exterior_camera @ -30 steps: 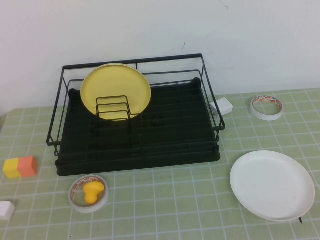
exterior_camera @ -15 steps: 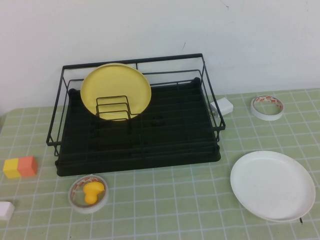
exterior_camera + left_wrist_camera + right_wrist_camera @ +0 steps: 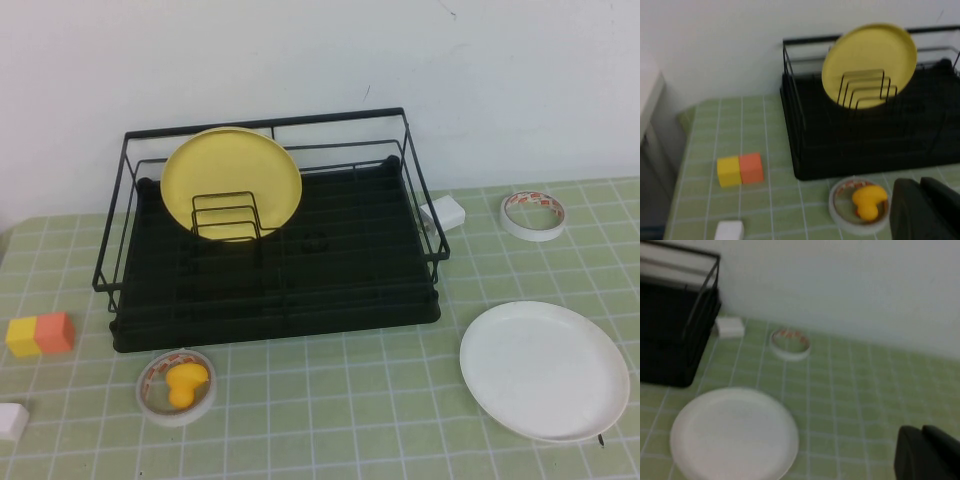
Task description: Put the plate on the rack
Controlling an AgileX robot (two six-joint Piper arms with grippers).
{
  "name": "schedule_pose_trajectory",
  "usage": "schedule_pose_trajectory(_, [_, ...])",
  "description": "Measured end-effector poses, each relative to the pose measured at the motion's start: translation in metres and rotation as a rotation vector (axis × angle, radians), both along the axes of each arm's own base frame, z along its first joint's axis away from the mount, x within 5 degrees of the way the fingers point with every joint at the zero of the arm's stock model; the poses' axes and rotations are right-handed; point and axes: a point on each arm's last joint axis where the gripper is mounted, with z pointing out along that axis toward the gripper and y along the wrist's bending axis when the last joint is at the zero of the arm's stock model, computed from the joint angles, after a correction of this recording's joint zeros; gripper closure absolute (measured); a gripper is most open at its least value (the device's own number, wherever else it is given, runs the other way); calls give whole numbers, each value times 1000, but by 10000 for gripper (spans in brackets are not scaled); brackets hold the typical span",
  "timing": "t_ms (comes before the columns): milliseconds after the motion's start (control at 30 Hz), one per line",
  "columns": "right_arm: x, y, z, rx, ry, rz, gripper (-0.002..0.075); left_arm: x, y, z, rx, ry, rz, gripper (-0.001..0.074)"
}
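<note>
The white plate (image 3: 545, 370) lies flat on the green checked cloth at the front right, to the right of the rack; it also shows in the right wrist view (image 3: 735, 435). The black wire rack (image 3: 275, 328) stands at the back middle and shows in the left wrist view (image 3: 850, 160) and the right wrist view (image 3: 670, 340). A yellow plate (image 3: 232, 170) stands upright in its left rear loops. Neither arm shows in the high view. My left gripper (image 3: 920, 182) is shut and empty, near the tape roll with the toy. My right gripper (image 3: 921, 430) is shut and empty, off to the side of the white plate.
A tape roll (image 3: 177, 388) holding a yellow toy lies in front of the rack. A yellow-orange block (image 3: 40, 333) and a white block (image 3: 12, 420) sit at the left. A white box (image 3: 445, 212) and another tape roll (image 3: 533, 215) lie right of the rack.
</note>
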Motion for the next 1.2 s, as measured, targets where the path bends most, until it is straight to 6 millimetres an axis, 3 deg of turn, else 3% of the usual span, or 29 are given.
schedule_pose_trajectory(233, [69, 3, -31, 142, 466, 38, 728, 6, -1, -8, -26, 106, 0, 737])
schedule_pose_trajectory(367, [109, 0, -61, 163, 605, 20, 728, 8, -1, -15, -47, 106, 5, 737])
schedule_pose_trajectory(533, [147, -6, -97, 181, 631, -28, 725, 12, -1, -36, -87, 128, 27, 737])
schedule_pose_trajectory(667, [171, -8, -122, 214, 659, -64, 667, 14, 0, -42, -110, 109, 36, 737])
schedule_pose_trajectory(900, [206, -9, -168, 281, 802, -101, 447, 15, -1, -39, -156, 88, 34, 737])
schedule_pose_trajectory(1200, [239, -11, -223, 302, 930, -127, 419, 15, -2, -39, -163, 82, 35, 738])
